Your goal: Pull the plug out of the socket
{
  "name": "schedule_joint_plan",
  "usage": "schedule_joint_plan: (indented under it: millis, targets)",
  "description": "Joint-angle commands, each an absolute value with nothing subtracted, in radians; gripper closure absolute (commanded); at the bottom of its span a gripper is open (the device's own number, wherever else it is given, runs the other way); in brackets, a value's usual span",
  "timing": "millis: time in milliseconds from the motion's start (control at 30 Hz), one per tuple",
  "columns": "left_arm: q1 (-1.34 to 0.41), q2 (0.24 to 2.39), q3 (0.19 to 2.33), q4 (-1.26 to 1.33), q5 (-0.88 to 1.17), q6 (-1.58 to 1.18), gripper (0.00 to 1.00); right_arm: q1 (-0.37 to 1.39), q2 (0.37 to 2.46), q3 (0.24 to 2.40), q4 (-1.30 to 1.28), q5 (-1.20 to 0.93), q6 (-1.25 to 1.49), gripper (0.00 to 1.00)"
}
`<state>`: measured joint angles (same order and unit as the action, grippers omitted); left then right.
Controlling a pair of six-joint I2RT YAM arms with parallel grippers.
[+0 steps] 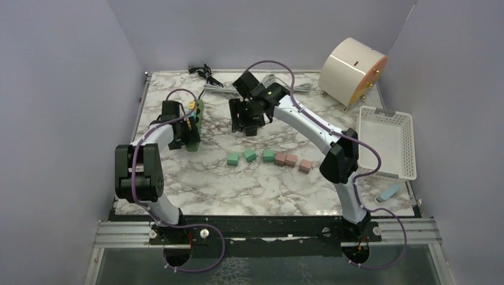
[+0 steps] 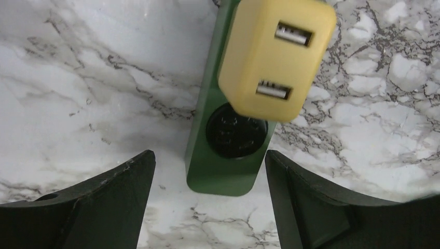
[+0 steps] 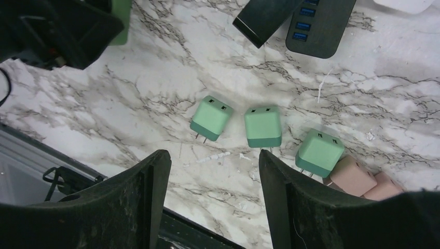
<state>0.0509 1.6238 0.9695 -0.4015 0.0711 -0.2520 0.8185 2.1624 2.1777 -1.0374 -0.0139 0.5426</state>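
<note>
Surface: white marble-patterned surface (image 1: pixel 208 190) with grey veins, carrying everything listed.
Left tool: black two-finger left tool (image 2: pixel 209 155) over the left part of the surface. Its jaws stand wide apart, one finger on each side of the strip's near end, with marble showing in both gaps. It grips nothing.
Socket: long dark green plastic power strip (image 2: pixel 222 179), lying flat. One round black outlet at its near end is unoccupied.
Plug: pale yellow cube-shaped plug (image 2: pixel 270 57), on the strip just beyond that outlet and skewed against the strip's length. Whether its pins are fully seated cannot be told.
Markings: two USB slots on the yellow plug's face. Any print is too blurred to read.
Right tool: black two-finger right tool (image 3: pixel 214 155), raised above mid-surface. Its jaws are spread and it holds nothing.
Green cubes: three mint green cube chargers (image 3: pixel 263 126) in a loose row beneath the right tool, each with two slots.
Pink cubes: three dusty pink cube chargers (image 1: pixel 291 160), continuing that row rightward.
Hub: black flat hub with blue USB ports (image 3: pixel 321 26), beyond the row.
Drum: cream cylindrical device (image 1: pixel 352 72), at the far right corner.
Basket: white perforated plastic basket (image 1: pixel 410 145), at the right edge.
Small item: light blue oblong object (image 1: pixel 389 192), near the basket's near end.
</note>
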Motion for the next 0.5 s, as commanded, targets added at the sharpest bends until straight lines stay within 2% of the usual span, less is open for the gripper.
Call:
schedule_joint_plan:
  millis: [0,100,167,233,300,333,367,467]
  targets:
    - [0.03,1.692,1.027,-0.344,0.116,-0.243,0.2,0.818,2.096,2.189,-0.999,-0.013,0.513,0.32]
    - [0.007,1.753,1.043,-0.331,0.111,-0.247,0.21,0.816,2.081,2.157,-0.979,-0.001,0.507,0.32]
    - [-0.003,1.789,1.052,-0.33,0.108,-0.252,0.28,0.818,2.08,2.138,-0.968,0.001,0.502,0.32]
    - [-0.008,1.813,1.053,-0.331,0.108,-0.259,0.46,0.818,2.076,2.114,-0.949,0.0,0.502,0.32]
    - [-0.009,1.821,1.049,-0.331,0.107,-0.265,0.72,0.816,2.074,2.092,-0.924,-0.002,0.501,0.33]
    - [-0.01,1.813,1.047,-0.331,0.108,-0.265,0.9,0.815,2.074,2.081,-0.909,-0.01,0.502,0.33]
    - [-0.01,1.8,1.045,-0.329,0.11,-0.266,1.0,0.813,2.074,2.074,-0.891,-0.023,0.502,0.33]
    - [-0.009,1.729,1.03,-0.325,0.139,-0.25,1.0,0.798,2.079,2.049,-0.809,-0.082,0.49,0.33]
